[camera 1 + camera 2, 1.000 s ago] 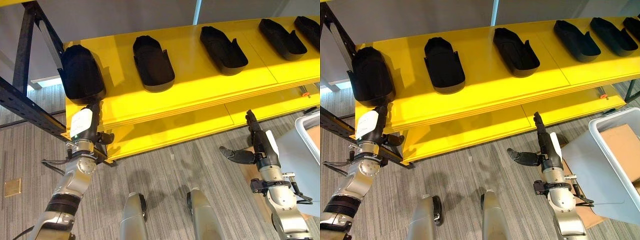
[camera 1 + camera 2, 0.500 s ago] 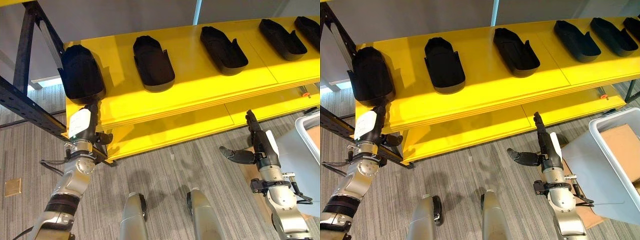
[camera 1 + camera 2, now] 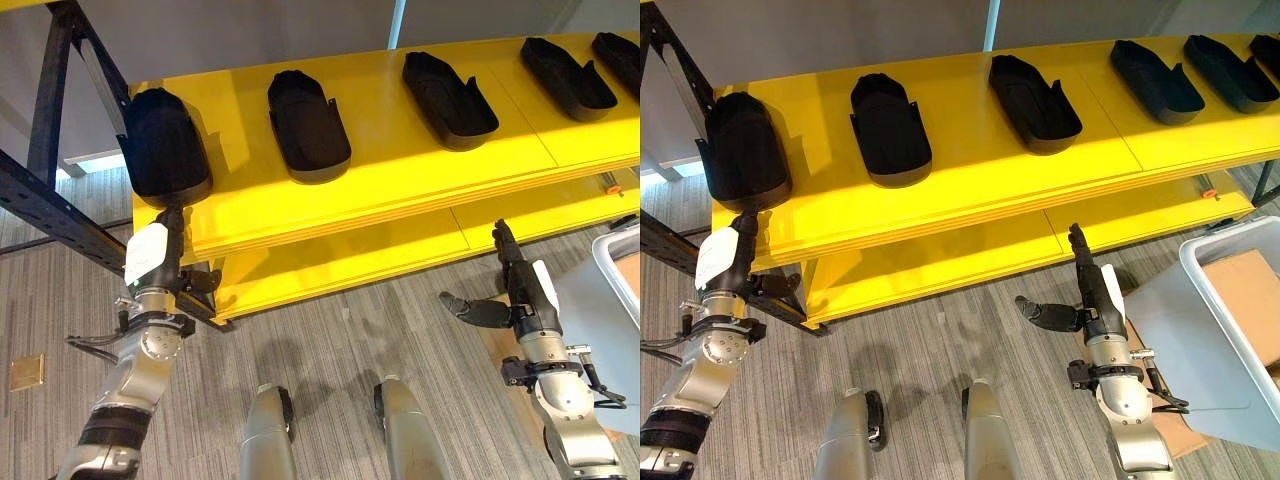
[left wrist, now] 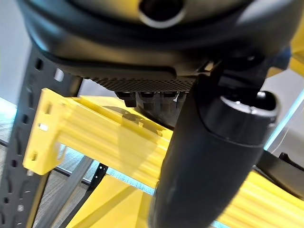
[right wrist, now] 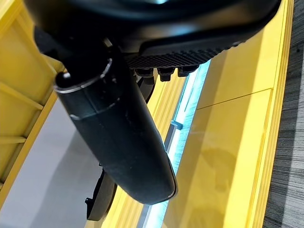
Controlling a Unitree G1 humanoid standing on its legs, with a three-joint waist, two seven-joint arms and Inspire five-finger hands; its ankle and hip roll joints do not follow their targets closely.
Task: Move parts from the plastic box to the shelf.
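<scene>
- My left hand (image 3: 155, 262) is raised at the left end of the yellow shelf (image 3: 380, 190), just below the shelf's front edge; its fingers are straight, pointing up, and hold nothing
- The fingertips of my left hand lie just under the leftmost black part (image 3: 163, 145), which sits at the left corner of the upper shelf board and stops short of the front edge; I cannot tell whether they touch it
- My right hand (image 3: 520, 285) hangs in front of the lower shelf board, fingers extended upward, thumb spread out to the side, holding nothing
- Five more black parts lie in a row along the upper board: second part (image 3: 308, 125), third part (image 3: 449, 94), fourth part (image 3: 567, 78), fifth part, sixth part (image 3: 618, 52) at the right edge of view
- The grey plastic box (image 3: 1230, 330) stands on the floor to my right, just beside my right arm; a brown cardboard piece (image 3: 1245, 300) lies inside it
- The black shelf frame (image 3: 55, 150) rises at the left end
</scene>
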